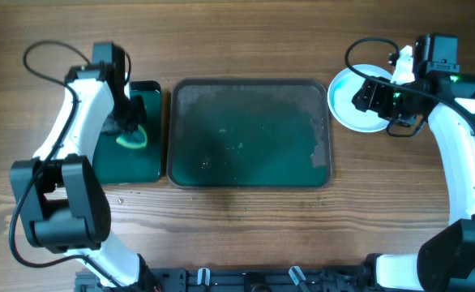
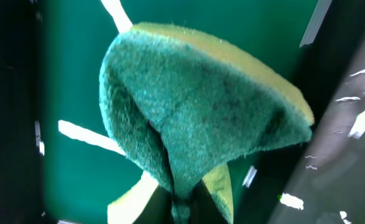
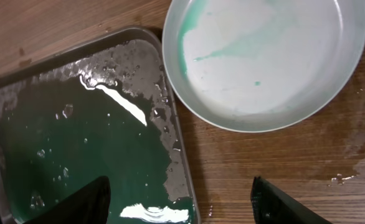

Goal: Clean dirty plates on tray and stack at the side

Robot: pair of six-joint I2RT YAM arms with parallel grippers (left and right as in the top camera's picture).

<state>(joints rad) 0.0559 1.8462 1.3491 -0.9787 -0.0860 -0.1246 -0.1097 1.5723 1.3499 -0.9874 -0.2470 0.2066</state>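
The large dark green tray (image 1: 250, 166) lies in the middle of the table, wet, with no plates on it; its right corner shows in the right wrist view (image 3: 76, 137). A white plate (image 1: 344, 104) sits on the wood just right of the tray. In the right wrist view the plate (image 3: 263, 56) has faint teal smears; I cannot tell whether other plates lie under it. My right gripper (image 1: 367, 96) hovers over the plate, open and empty (image 3: 182, 205). My left gripper (image 1: 128, 122) is shut on the green sponge (image 2: 195, 106), pinching it at its lower edge (image 2: 182, 208).
A smaller green tray (image 1: 140, 162) lies left of the large tray, under the sponge (image 1: 132, 138); its surface fills the left wrist view (image 2: 70, 74). Water spots mark the wood near the plate (image 3: 350, 168). Bare wooden table lies in front of both trays.
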